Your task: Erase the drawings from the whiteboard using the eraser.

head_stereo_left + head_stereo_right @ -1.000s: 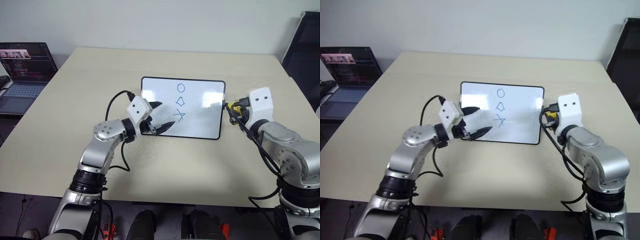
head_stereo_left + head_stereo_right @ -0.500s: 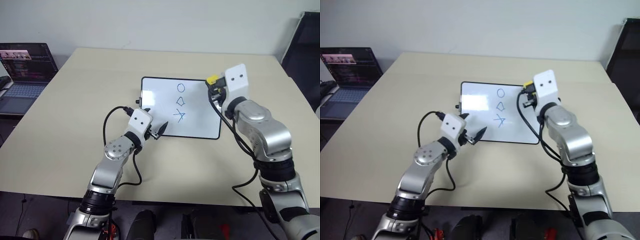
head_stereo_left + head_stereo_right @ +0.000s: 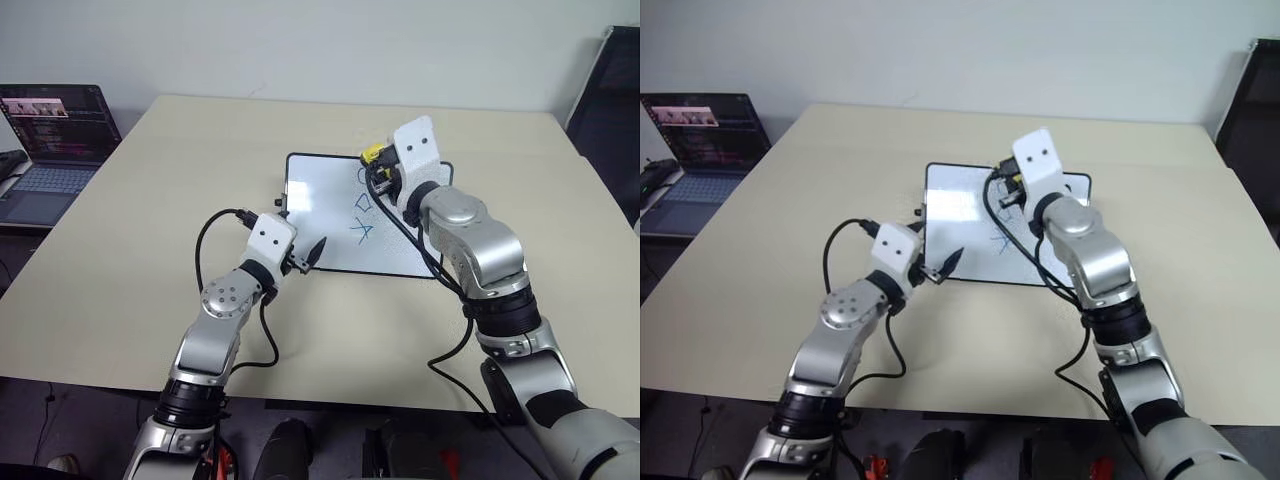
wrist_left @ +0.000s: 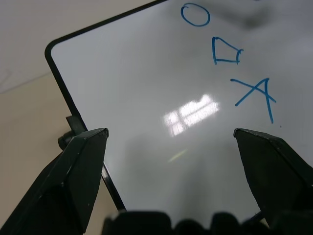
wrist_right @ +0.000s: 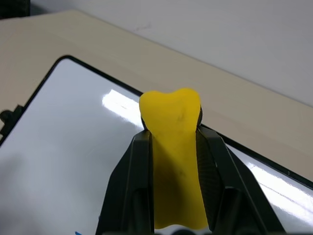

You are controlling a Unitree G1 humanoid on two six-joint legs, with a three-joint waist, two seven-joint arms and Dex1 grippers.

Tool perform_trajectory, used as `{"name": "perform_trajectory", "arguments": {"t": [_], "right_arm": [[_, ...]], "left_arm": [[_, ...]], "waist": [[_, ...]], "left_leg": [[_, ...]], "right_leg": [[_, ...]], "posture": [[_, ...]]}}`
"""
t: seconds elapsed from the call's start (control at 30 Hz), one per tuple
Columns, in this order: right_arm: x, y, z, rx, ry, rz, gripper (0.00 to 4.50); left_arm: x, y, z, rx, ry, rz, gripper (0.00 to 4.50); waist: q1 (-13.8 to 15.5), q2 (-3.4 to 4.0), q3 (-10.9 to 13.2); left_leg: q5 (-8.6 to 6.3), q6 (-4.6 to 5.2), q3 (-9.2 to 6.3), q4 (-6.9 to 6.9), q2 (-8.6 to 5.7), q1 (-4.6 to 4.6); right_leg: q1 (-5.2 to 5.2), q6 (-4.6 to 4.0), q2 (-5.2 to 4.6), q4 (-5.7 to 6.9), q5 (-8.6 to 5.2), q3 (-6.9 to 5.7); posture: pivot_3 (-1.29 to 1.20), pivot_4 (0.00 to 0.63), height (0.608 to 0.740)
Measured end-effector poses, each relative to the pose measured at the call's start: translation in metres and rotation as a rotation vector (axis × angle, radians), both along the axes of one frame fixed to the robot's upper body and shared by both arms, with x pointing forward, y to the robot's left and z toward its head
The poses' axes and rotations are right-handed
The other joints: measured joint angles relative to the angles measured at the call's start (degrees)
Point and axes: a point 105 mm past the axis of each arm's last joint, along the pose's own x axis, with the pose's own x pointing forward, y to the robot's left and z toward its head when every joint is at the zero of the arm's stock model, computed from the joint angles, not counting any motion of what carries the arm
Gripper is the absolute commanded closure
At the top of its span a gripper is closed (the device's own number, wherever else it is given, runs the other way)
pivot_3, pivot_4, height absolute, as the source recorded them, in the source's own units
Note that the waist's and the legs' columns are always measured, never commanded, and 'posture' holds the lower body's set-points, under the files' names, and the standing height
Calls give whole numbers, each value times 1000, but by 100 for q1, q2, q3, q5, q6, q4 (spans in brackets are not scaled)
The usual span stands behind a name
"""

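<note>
Between the right gripper's (image 5: 171, 142) two black fingers (image 5: 134, 186) sits one eraser (image 5: 173, 147), a yellow block pinched so tightly that its sides bulge above the jaws. It hangs over the far edge of the single whiteboard (image 3: 325, 215), near the far right corner, and it does not touch the board. The left gripper (image 4: 171, 142) has its jaws spread wide with nothing in them, hovering over the board's near left part; its two dark fingertips (image 4: 83, 161) frame the white face in the left wrist view.

Three blue drawings (image 4: 230, 58) run in a column on the board: a circle (image 4: 195, 14), a four-sided wedge shape (image 4: 226, 50) and a crossed star-like mark (image 4: 257, 95). All three are clear in the left wrist view. From the head camera the right arm stands in front of the column, so the circle is largely covered and the two lower marks show beside the arm's black cable.

One small black knob (image 4: 68, 137) juts from the board's left edge. The board lies flat on a beige surface (image 3: 150, 220), about midway across it. One open laptop (image 3: 50, 140) with a lit screen stands off the surface's far left corner, cut by the picture edge. A dark object (image 3: 610, 90) at the far right is also cut off and hard to identify.
</note>
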Motion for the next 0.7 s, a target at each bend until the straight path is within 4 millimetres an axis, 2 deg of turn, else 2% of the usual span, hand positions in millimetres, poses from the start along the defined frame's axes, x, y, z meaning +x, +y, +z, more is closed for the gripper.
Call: {"name": "perform_trajectory", "arguments": {"t": [0.1,0.5,0.7], "right_arm": [[1,-2,-3,-38,2,-4,3640],[14,0,-24,-122,89,14,3640],[20,3,-22,-130,93,27,3640]], "left_arm": [[2,-1,6,0,-19,0,0],[3,-1,7,0,-24,7,0],[3,-1,7,0,-23,14,0]], "waist": [[-7,0,0],[-13,0,0],[-16,0,0]], "left_leg": [[0,0,1,5,-1,0],[0,0,1,7,-1,-1],[0,0,1,7,1,-1]], "right_leg": [[1,0,0,2,0,1],[0,0,0,3,0,1],[0,0,1,4,0,1]], "posture": [[0,150,740],[0,150,740],[0,150,740]]}}
